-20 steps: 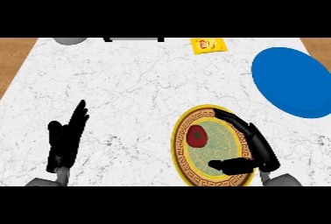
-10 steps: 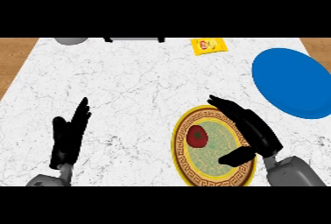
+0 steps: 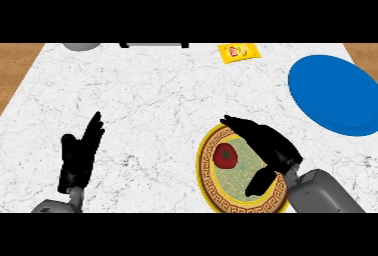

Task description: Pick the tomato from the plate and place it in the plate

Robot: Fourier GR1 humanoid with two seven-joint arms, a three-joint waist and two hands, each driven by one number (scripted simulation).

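Tomato [image 3: 225,155] lies on the left part of a gold-rimmed patterned plate [image 3: 202,171], just below the right hand's fingertips [image 3: 238,124] and up and to the left of its thumb [image 3: 258,183]. The right hand [image 3: 270,145] hangs over the plate with its fingers stretched out and the thumb held apart, so it grips nothing. Whether any finger touches the tomato cannot be told. Beyond those fingers, up and to their right and well apart from them, a blue plate [image 3: 332,95] sits on the white marble counter [image 3: 148,90]. The left hand [image 3: 76,163] rests at the lower left, fingers [image 3: 93,131] straight and pointing up, well apart from both plates. Far ahead of both hands' fingertips, a yellow packet [image 3: 238,51] lies near the counter's far edge.
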